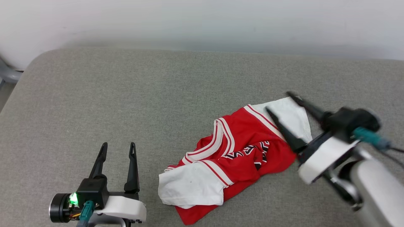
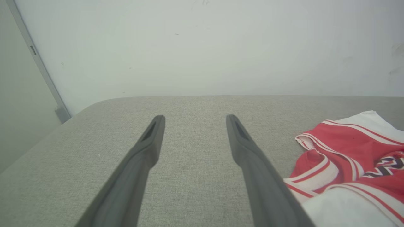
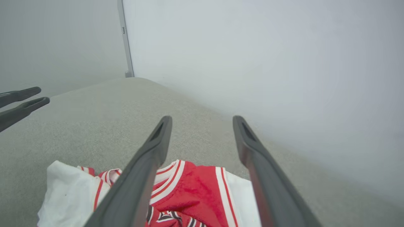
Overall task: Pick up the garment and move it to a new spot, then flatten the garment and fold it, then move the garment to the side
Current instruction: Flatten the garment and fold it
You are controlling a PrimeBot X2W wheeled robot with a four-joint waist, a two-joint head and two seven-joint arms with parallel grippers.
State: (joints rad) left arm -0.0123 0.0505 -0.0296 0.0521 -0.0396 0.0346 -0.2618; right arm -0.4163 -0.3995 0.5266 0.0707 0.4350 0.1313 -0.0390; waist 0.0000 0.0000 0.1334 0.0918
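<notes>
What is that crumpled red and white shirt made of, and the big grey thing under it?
The crumpled red-and-white jersey looks like soft, thin cloth, probably knit: it slumps in loose folds. The wide grey surface looks like matte woven fabric, maybe over padding: fine speckled weave, rounded corner.

Red garment [image 1: 249, 135] with white sleeves, red-and-white striped trim, black white-edged lettering; flecked grey cushion [image 1: 126, 104].
</notes>
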